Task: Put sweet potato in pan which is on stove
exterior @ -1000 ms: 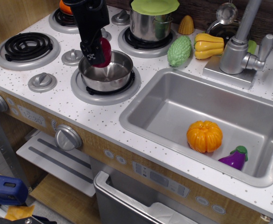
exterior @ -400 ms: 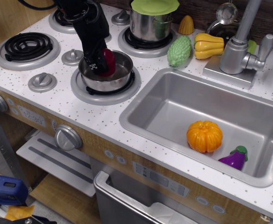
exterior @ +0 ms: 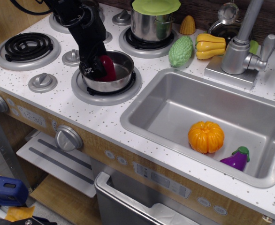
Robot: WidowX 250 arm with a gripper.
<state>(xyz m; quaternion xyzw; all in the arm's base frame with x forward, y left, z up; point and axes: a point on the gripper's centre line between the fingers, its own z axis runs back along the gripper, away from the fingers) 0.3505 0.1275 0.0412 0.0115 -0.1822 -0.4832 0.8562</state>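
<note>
Observation.image looks down on the stove [exterior: 104, 110], where the pan [exterior: 121, 75] sits on the front right burner beside the sink [exterior: 175, 105]. The black gripper [exterior: 94, 69] reaches down into the pan's left side, its jaws opening around the sweet potato [exterior: 108, 68], which lies low inside the pan against its left wall. Behind, a pot [exterior: 151, 23] with a green lid stands on the rear burner. An orange pumpkin [exterior: 205, 137] and an eggplant [exterior: 236, 158] lie in the sink. A green gourd [exterior: 181, 50] rests near the faucet [exterior: 238, 51].
</note>
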